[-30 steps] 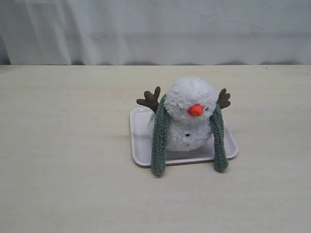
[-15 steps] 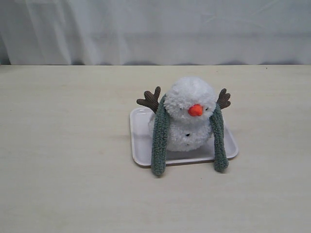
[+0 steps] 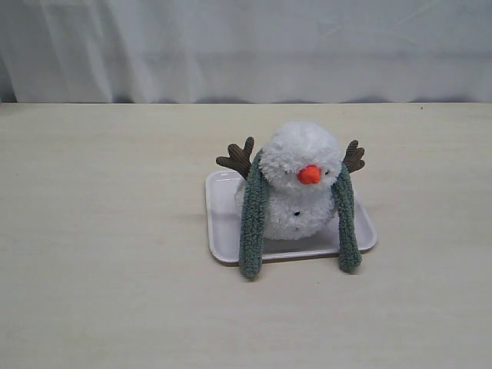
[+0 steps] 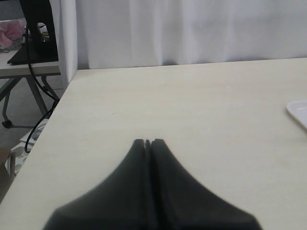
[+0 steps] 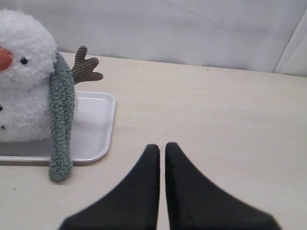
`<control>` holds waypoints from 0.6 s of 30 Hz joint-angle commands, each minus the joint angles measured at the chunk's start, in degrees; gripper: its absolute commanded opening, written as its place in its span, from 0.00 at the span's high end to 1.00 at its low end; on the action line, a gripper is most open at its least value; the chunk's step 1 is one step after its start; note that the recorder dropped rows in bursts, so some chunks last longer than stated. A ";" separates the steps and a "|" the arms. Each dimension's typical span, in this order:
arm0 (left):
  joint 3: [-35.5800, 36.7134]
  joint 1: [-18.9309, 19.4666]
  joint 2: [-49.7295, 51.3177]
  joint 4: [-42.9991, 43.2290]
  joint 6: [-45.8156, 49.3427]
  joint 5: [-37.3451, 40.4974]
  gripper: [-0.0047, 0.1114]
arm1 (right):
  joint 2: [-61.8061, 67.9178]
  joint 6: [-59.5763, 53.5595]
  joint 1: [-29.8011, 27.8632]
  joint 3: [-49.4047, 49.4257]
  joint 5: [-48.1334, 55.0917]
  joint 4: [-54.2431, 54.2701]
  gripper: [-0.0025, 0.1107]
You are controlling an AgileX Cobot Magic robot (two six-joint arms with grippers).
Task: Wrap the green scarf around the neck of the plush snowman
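The plush snowman [image 3: 292,194] sits upright on a white tray [image 3: 223,223], well in from the far edge of the table [image 3: 108,231]. The green scarf [image 3: 252,219] runs behind the neck [image 3: 296,187], and both ends hang down the front, over the tray's near rim and onto the table. The draping looks done. The ends are not crossed at the throat, so a full wrap may remain. The left fingers [image 4: 139,163] are pressed together on nothing. The right fingers [image 5: 146,182] are all but closed, also empty, and well away from the tray.
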 commanded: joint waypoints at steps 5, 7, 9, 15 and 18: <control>0.11 -0.27 -0.03 -0.05 -0.09 -0.79 0.96 | -0.27 1.61 -0.97 0.12 0.60 0.29 0.94; 0.11 -0.27 -0.03 -0.05 -0.09 -0.79 0.96 | -0.27 1.61 -1.56 0.12 0.58 0.29 0.94; 0.11 -0.27 -0.03 -0.05 -0.09 -0.79 0.96 | -0.27 1.61 -1.83 0.12 0.58 0.19 0.94; 0.11 -0.27 -0.03 -0.05 -0.09 -0.79 0.96 | -0.27 1.61 -1.86 0.12 0.80 0.29 0.94; 0.11 -0.27 -0.03 -0.05 -0.09 -0.79 0.96 | -0.27 1.61 -1.86 0.12 0.80 0.29 0.94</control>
